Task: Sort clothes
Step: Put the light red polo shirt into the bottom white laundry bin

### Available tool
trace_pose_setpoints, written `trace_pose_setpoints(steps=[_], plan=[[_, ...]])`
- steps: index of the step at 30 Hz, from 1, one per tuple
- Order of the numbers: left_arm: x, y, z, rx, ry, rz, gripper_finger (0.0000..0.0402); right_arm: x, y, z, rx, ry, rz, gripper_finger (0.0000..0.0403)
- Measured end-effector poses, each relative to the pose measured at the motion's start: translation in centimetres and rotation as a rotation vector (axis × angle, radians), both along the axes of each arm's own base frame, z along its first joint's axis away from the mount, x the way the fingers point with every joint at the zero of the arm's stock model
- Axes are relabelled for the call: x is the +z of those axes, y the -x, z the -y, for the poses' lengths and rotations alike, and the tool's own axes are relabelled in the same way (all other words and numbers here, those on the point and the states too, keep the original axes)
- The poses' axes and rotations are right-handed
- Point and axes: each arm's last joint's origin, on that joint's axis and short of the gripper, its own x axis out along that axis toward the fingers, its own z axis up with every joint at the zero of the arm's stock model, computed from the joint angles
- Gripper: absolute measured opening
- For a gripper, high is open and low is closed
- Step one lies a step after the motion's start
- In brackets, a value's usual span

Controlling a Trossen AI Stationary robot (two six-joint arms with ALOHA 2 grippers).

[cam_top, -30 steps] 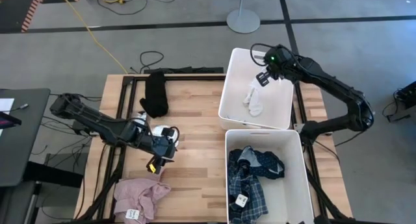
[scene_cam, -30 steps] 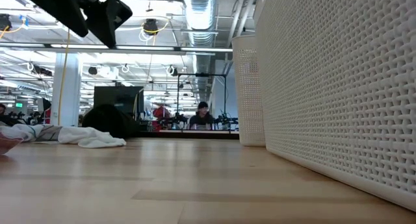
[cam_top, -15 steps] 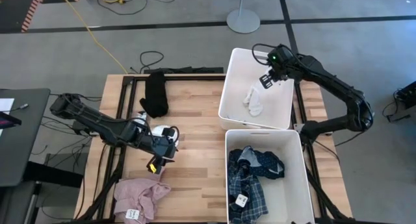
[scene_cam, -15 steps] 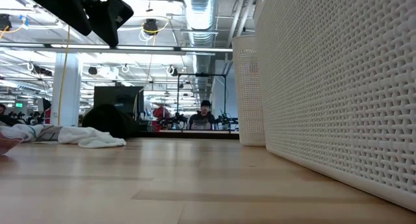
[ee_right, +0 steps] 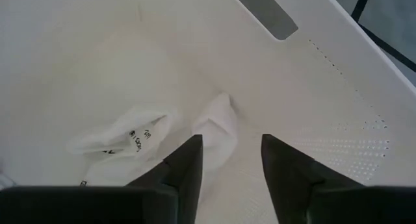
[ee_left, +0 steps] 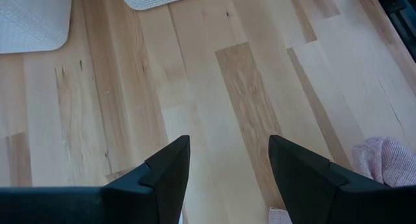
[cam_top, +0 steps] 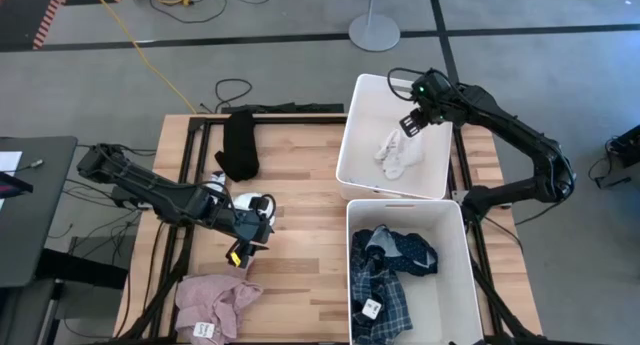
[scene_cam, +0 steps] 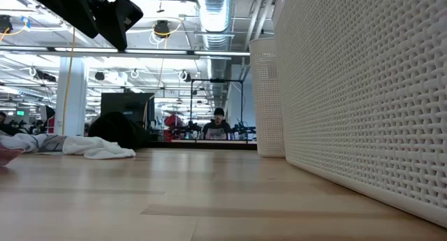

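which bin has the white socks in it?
The far bin, under the right gripper, holds the white socks; the near bin holds the plaid shirt.

White bins: two, far bin (cam_top: 352, 135) and near bin (cam_top: 460, 285). White socks (cam_top: 395, 155): two, in far bin. Plaid shirt (cam_top: 385, 295): one. Navy dotted piece (cam_top: 410, 253): one. Black piece (cam_top: 239, 143): one. Pink piece (cam_top: 213, 303): one.

table (cam_top: 300, 185): pale wood planks, matt
bins (cam_top: 365, 145): white plastic, perforated walls
socks (cam_top: 397, 155): soft white cloth
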Motion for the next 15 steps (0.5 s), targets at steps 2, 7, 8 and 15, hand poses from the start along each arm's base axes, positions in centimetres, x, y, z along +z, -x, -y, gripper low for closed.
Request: trace_pose_setpoints(steps=[2, 7, 8, 15], plan=[[0.0, 0.0, 0.0, 0.000, 0.000, 0.000, 0.0203, 0.0, 0.0, 0.0, 0.000, 0.000, 0.000, 0.0185], [0.0, 0.0, 0.0, -0.003, -0.003, -0.002, 0.0203, 0.3, -0.3, -0.4, 0.024, 0.018, 0.018, 0.0193], [0.0, 0.0, 0.0, -0.005, -0.005, -0.003, 0.0203, 0.5, -0.5, -0.7, 0.036, 0.029, 0.030, 0.0193], [-0.2, 0.3, -0.1, -0.004, -0.022, -0.033, 0.0203, 2.3, -1.1, -3.3, 0.143, 0.114, 0.136, 0.0184]])
